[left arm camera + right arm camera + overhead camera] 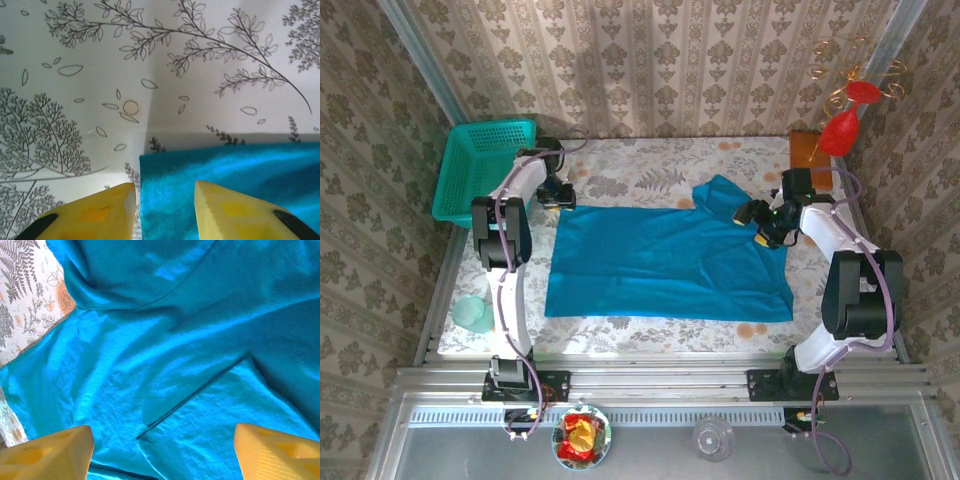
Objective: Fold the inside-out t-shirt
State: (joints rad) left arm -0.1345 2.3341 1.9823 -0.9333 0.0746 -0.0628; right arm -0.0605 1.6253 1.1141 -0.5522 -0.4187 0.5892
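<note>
The inside-out t-shirt (665, 262) lay spread flat across the middle of the table (640, 178), with one sleeve turned up at the far right. The near side appeared to have been folded in with its sleeve, so the task looked under way. The left hand (165, 195) hung at the shirt's far left corner, parted, one finger over the cloth and the other over the table, gripping nothing. The right hand (162, 445) hovered wide open above rumpled cloth near a seam, also holding nothing. Taking hold of the far edge seemed the likely next step, with the far side left to fold.
</note>
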